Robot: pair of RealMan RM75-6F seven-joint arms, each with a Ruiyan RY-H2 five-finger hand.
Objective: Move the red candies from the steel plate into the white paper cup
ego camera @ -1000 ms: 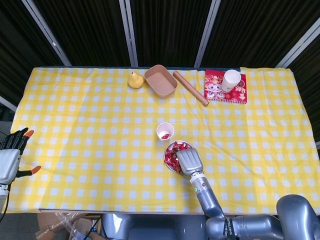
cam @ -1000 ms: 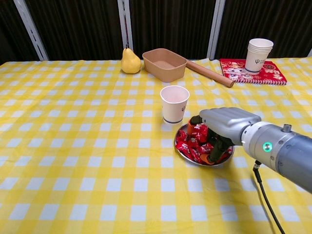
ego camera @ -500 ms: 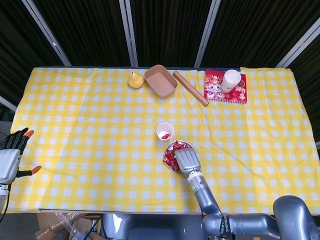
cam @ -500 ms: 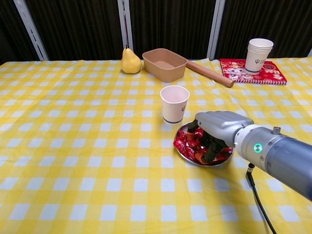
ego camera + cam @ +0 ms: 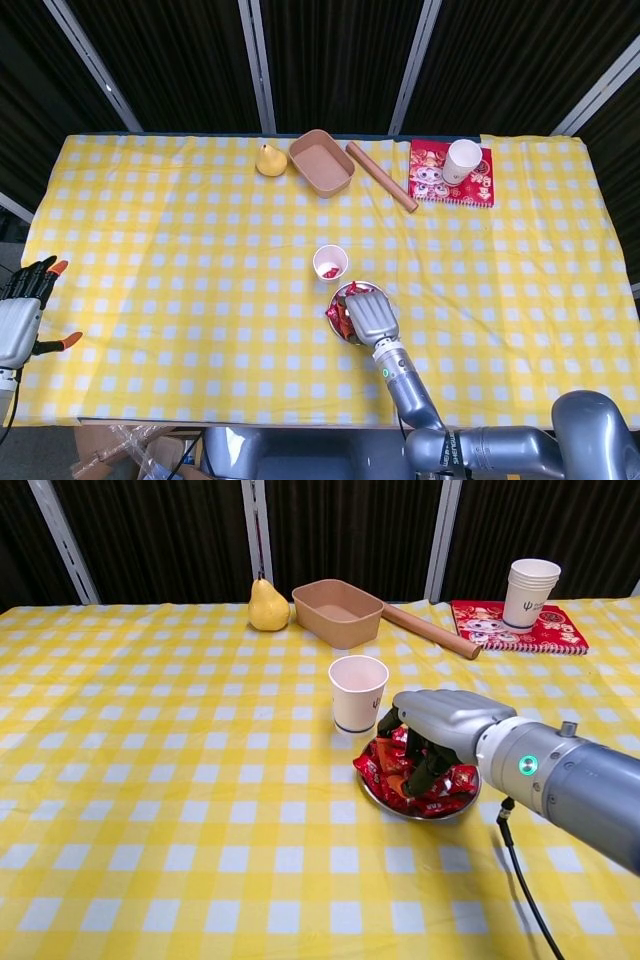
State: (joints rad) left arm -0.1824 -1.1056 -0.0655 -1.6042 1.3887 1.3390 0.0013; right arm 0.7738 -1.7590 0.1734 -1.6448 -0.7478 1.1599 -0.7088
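Note:
The white paper cup (image 5: 330, 263) (image 5: 358, 692) stands upright mid-table, with a few red candies visible inside it in the head view. Just in front of it toward me lies the steel plate (image 5: 440, 815) (image 5: 343, 290), piled with red candies (image 5: 462, 779) (image 5: 337, 316). My right hand (image 5: 445, 720) (image 5: 370, 315) hangs over the plate, its fingers curled down into the pile and pinching a red candy (image 5: 393, 757) at the side nearest the cup. My left hand (image 5: 25, 310) rests off the table's left edge, fingers spread and holding nothing.
Along the far edge stand a yellow pear (image 5: 267, 605), a tan open box (image 5: 338, 610), a wooden rolling pin (image 5: 430, 632), and a red book (image 5: 480, 620) carrying a stack of paper cups (image 5: 530, 592). A yellow checked cloth covers the table.
My right hand has slid across the plate toward the cup and risen slightly, its fingers curling in on the candies. The left hand has stayed still.

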